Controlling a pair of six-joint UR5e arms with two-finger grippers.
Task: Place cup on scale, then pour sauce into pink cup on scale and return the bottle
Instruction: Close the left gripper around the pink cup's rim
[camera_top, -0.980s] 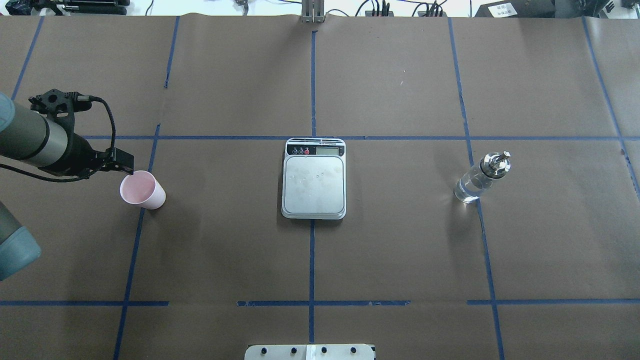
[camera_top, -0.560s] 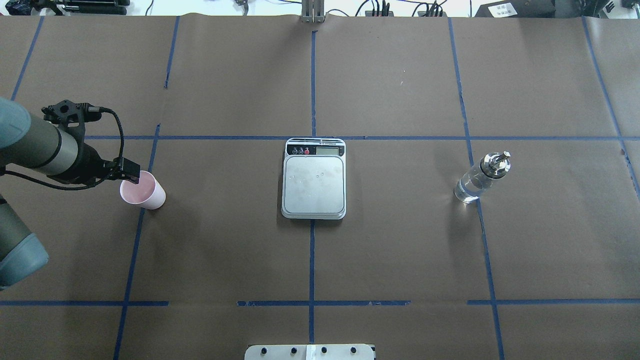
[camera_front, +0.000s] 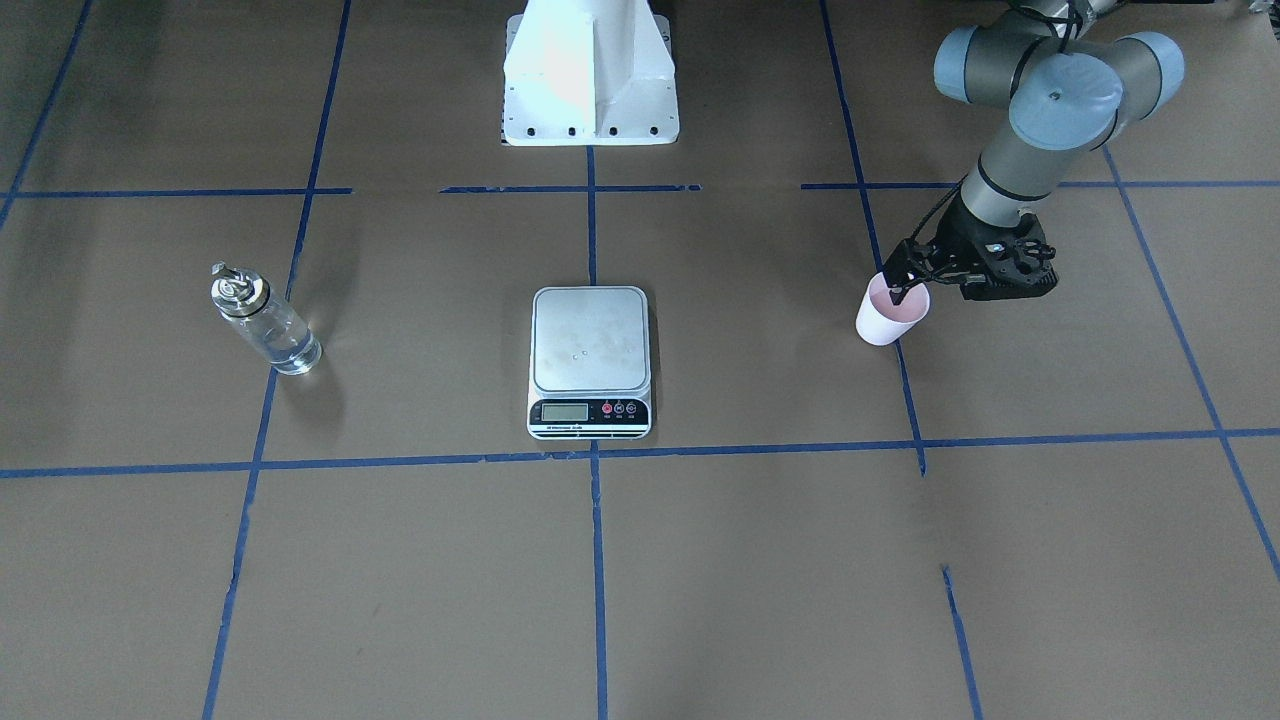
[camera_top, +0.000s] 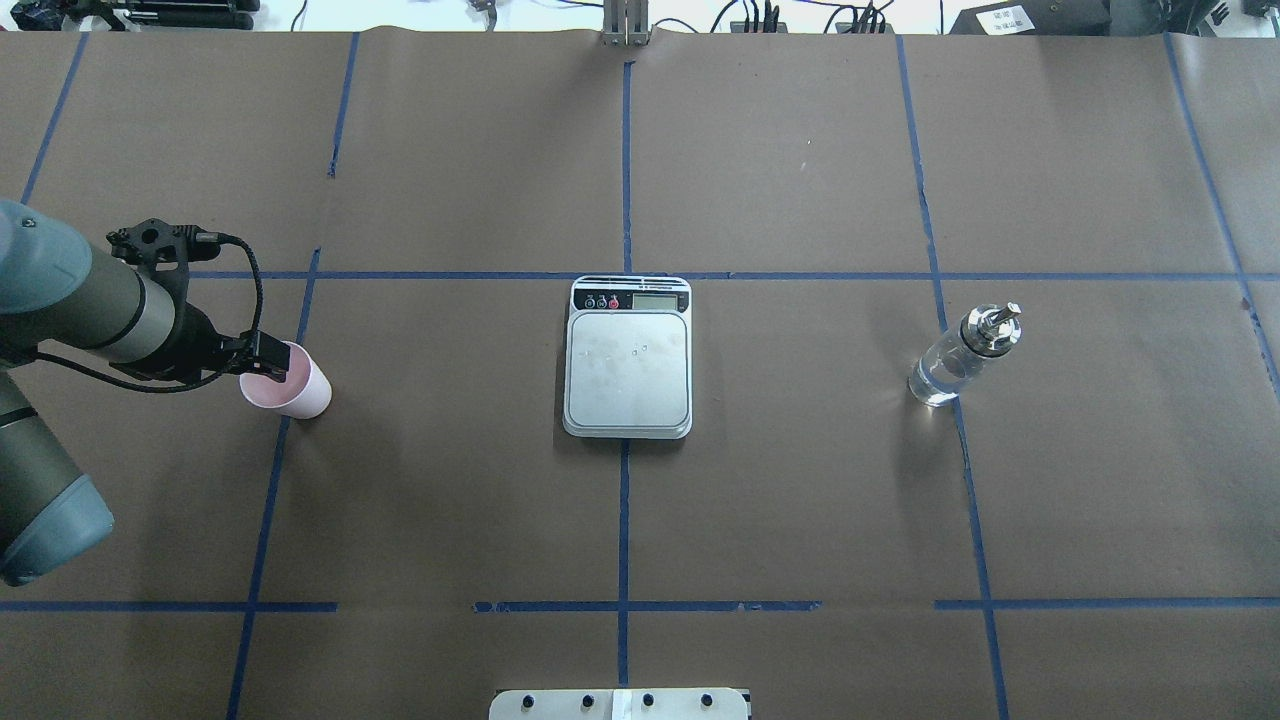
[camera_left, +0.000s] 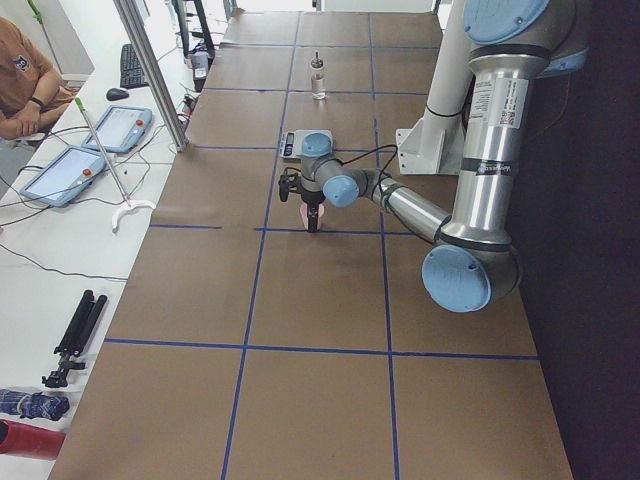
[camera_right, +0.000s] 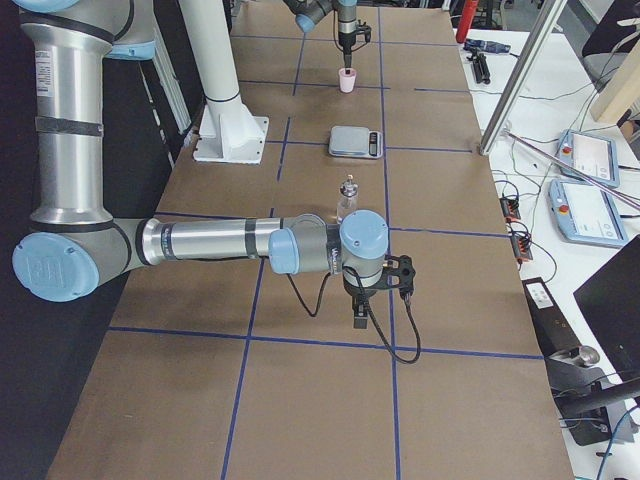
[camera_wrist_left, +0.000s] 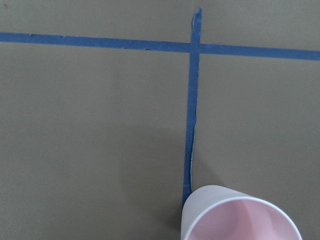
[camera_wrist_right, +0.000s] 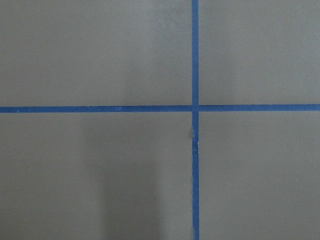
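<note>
Step in hand: left pincer (camera_front: 897, 290) taking cup (camera_top: 298, 392). Cup upright on tabletop (camera_top: 800, 500), on blue tape line (camera_top: 268, 480), well apart from scale (camera_top: 627, 370); bottle (camera_top: 950, 365) beyond scale, untouched.

- One finger (camera_front: 892, 296) looks dipped inside rim.
- Advice: pinch wall lightly, since paper likely crushes. Lift straight, set down mid-plate.
- Left pincer clenched or released: cannot tell. Wrist view shows no fingers and cuts cup off.
- Right pincer (camera_right: 358, 318): side view only, state unknown.

A: What lies below?
B: Brown paper (camera_wrist_right: 90, 55) laid flat, seen from straight above.
A: Any marks?
B: Two blue tape strips (camera_wrist_right: 195, 175), one level, one upright, crossing right of centre. A faint shadow (camera_wrist_right: 125, 195) darkens the lower left.
</note>
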